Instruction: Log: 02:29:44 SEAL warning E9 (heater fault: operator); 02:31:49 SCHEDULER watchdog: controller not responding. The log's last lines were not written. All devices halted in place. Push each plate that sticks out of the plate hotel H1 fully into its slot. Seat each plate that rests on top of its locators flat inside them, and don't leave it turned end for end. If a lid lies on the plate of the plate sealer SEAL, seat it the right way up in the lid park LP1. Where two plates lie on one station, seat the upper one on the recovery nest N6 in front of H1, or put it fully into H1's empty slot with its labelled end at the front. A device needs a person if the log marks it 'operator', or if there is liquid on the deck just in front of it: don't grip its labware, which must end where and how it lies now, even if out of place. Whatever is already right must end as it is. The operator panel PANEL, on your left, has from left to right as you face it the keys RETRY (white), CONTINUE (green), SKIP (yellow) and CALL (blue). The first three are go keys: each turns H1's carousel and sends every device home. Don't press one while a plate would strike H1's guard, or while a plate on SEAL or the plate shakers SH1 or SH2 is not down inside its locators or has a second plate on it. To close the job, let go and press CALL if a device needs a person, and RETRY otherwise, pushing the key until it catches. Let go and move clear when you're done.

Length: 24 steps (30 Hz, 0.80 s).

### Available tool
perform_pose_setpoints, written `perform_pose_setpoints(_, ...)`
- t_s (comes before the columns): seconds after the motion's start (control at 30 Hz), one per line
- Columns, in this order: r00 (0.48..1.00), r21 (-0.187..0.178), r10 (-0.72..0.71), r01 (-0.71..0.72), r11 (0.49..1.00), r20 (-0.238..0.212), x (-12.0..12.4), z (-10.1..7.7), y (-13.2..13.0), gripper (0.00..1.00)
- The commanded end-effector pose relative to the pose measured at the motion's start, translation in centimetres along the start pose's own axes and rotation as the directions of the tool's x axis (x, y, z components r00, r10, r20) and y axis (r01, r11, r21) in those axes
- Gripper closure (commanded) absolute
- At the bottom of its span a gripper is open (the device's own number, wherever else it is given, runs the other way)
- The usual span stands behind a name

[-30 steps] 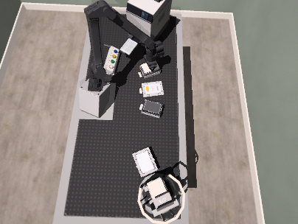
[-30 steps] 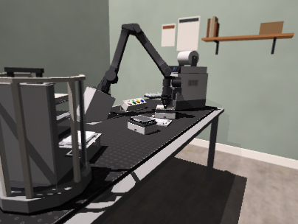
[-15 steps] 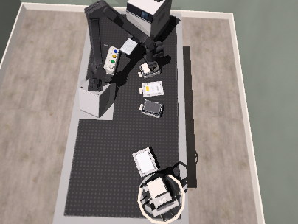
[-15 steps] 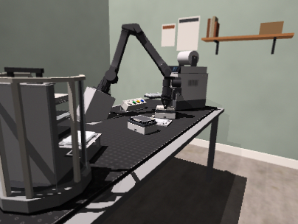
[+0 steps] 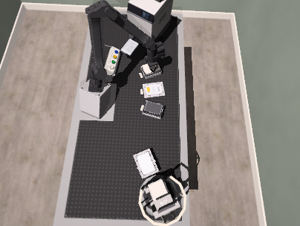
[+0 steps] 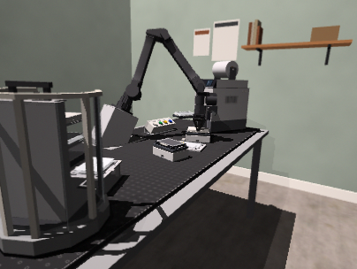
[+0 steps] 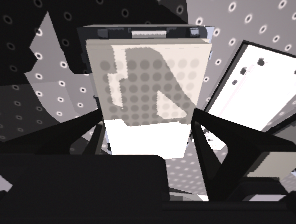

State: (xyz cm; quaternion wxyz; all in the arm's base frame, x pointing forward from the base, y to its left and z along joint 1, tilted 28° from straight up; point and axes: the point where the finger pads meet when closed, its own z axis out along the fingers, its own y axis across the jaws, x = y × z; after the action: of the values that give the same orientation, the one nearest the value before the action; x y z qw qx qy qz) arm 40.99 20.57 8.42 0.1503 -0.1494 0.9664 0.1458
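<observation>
My gripper (image 5: 153, 68) (image 6: 199, 128) (image 7: 148, 112) is shut on a cream plate (image 5: 146, 68) (image 6: 192, 129) (image 7: 145, 85), with one finger against each long side. The plate is at the far low station; whether it is down inside the locators is hidden. The plate hotel (image 5: 157, 189) (image 6: 44, 155) is at the near end inside its round guard. A white plate (image 5: 146, 163) (image 6: 98, 165) is at the station in front of it. A dark-topped plate (image 5: 154, 108) (image 6: 171, 142) is on another low station. The operator panel (image 5: 113, 59) (image 6: 160, 125) carries white, green, yellow and blue keys.
A white low station with a yellow patch (image 5: 148, 89) lies between the two low stations. The tall device (image 5: 150, 16) (image 6: 227, 103) with a roll stands at the far end. A pale plate (image 5: 130, 47) (image 6: 183, 114) is in front of it.
</observation>
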Motion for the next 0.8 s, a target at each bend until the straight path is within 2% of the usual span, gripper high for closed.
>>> perform_pose_setpoints(0.0,1.000,-0.002,0.000,0.000,1.000,-0.008,0.13,0.86,0.47,0.16)
perform_pose_setpoints(0.77,1.000,-0.001,0.000,0.000,1.000,-0.008,0.01,0.89,0.49,0.16)
